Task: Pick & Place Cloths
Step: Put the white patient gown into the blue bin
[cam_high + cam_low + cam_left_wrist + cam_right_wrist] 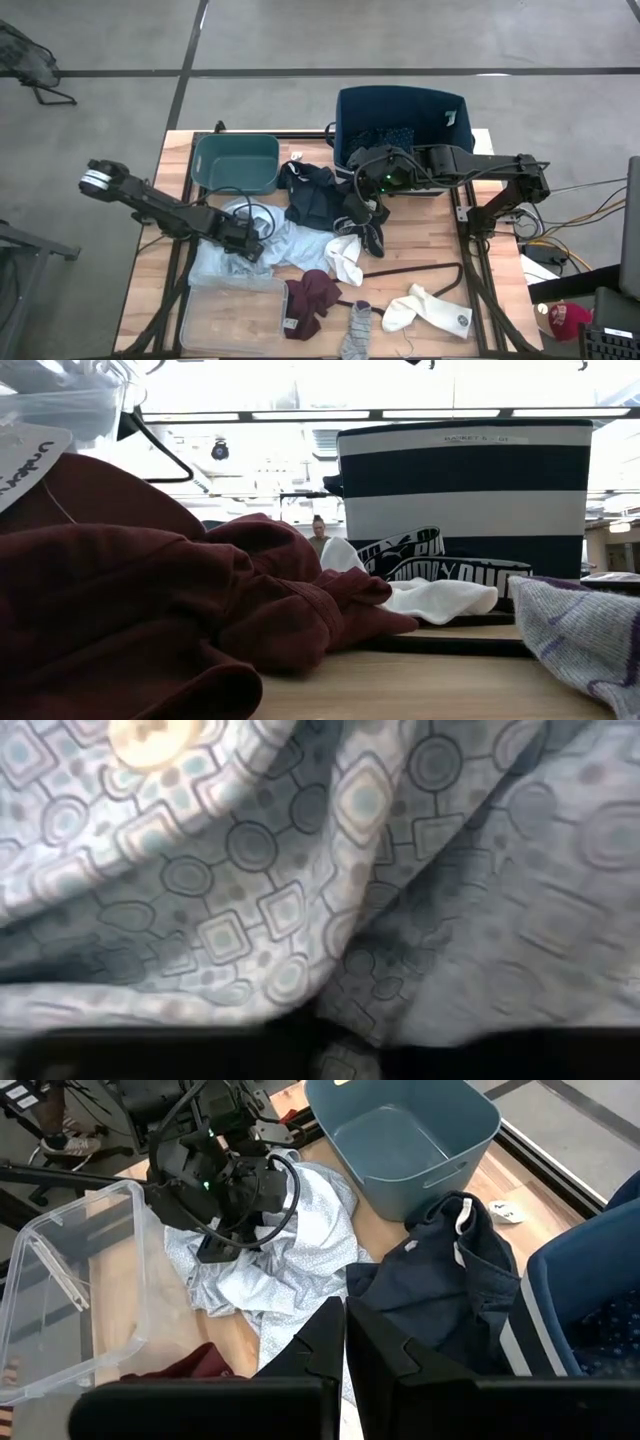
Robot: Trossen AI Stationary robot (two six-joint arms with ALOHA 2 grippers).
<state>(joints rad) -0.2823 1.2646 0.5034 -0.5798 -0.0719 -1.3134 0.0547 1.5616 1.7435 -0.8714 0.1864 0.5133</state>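
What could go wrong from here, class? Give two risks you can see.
1. The left gripper is pressed into the blue shirt, which also lies under the navy garment; lifting may drag that along.
2. A black cable loops over the shirt beside that gripper and might snag.

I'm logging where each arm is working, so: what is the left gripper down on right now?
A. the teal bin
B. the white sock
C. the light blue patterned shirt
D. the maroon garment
C. In the high view the left gripper sits on the light blue patterned shirt, and its wrist camera is filled with that fabric; the right wrist view shows the same.
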